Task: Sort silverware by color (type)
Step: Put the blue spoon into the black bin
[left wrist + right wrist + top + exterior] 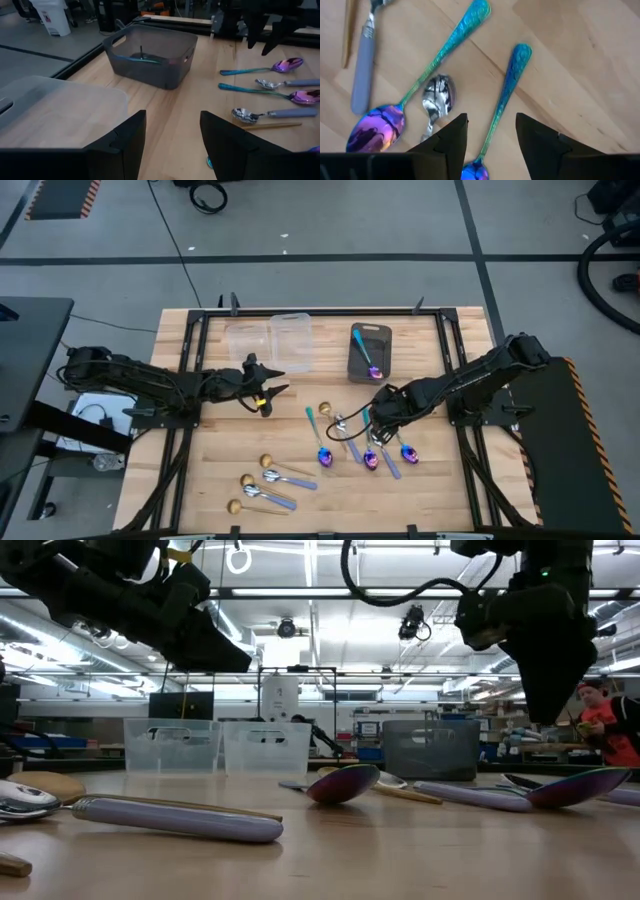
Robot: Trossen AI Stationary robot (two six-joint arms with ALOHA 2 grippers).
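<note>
Several small spoons lie flat on the wooden table. In the high view, blue-purple ones with teal handles [323, 442] [408, 450] and silver ones with lavender handles [290, 478] lie among gold ones [247, 480]. One blue-purple spoon [372, 365] lies in the dark grey bin [357, 340]. My right gripper [378, 416] hovers open above the right-hand cluster. In its wrist view its fingers [491, 135] stand on either side of a teal-handled spoon [507, 95], clear of it. My left gripper [264, 387] is open and waits near the clear bins.
Two clear plastic bins [247, 340] [291, 340] stand side by side at the table's far edge, left of the dark grey bin. A black frame runs around the tabletop [440, 500]. A person [605, 725] shows in the room beyond, in the low view.
</note>
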